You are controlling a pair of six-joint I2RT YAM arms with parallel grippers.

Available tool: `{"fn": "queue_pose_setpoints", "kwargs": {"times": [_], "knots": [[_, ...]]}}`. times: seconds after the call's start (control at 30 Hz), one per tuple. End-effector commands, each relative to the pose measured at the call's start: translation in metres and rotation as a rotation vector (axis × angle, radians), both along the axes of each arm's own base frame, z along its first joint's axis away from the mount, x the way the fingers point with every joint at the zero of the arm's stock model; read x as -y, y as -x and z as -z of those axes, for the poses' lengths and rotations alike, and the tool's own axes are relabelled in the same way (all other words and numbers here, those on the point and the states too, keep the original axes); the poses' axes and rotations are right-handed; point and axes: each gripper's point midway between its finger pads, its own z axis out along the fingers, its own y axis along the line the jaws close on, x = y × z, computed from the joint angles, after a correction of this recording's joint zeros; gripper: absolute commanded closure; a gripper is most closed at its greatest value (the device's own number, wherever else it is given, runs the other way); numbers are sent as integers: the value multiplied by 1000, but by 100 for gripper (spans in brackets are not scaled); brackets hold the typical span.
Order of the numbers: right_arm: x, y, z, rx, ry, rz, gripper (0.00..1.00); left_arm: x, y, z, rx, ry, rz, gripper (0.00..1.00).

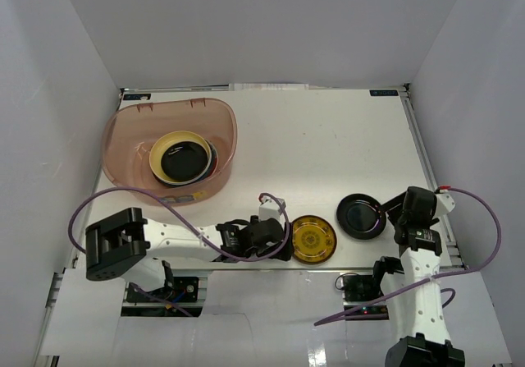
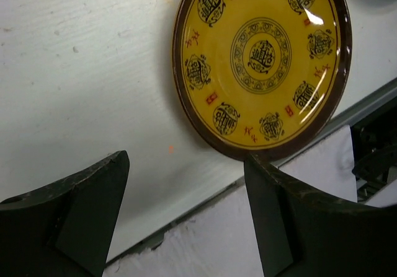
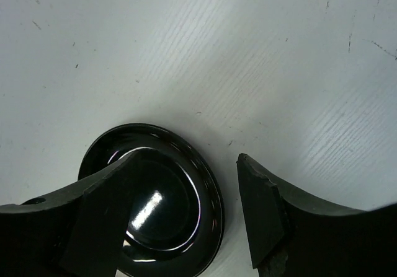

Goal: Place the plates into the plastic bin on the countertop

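The left hand (image 2: 186,165) fills the foreground of its own wrist view. Its two dark fingers are spread wide and grip nothing, with only bare white desk (image 2: 80,72) showing in the gap between them. Just ahead of the fingers, nearer the right-side one, lies the yellow patterned plate (image 2: 260,54). It sits flat on the desk close to the near edge and has a dark brown rim and rings of black medallions. That finger's tip meets the plate's rim in the view, but whether they touch cannot be told. The right hand (image 3: 189,162) is also spread, and nothing is pinched. One finger hangs over the glossy black plate (image 3: 167,209), which lies flat on the desk. The other finger stands just off the plate's rim over bare desk, so the edge of the plate shows in the gap. From above, the two plates sit near each other between the two hands, the yellow one at the left hand's fingertips and the black one at the right hand's. The plastic bin (image 1: 123,133), translucent reddish-brown, stands well apart from both hands, behind the left hand's wrist toward the far-left corner of the desk. Inside it is a stack of plates (image 1: 182,160). The top of the stack shows a pale yellow rim around a black centre, with darker rims peeking out beneath on one side.
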Motion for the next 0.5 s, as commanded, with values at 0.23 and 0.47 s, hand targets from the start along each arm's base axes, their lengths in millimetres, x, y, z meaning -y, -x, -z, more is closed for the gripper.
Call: {"fn": "queue_pose_setpoints", "kwargs": {"times": [0.23, 0.47], "knots": [[-26, 5, 31, -42, -207, -91, 31, 35, -31, 17, 35, 37, -101, 21], [-48, 16, 74, -55, -333, -107, 33, 33, -44, 32, 42, 22, -147, 50]]}}
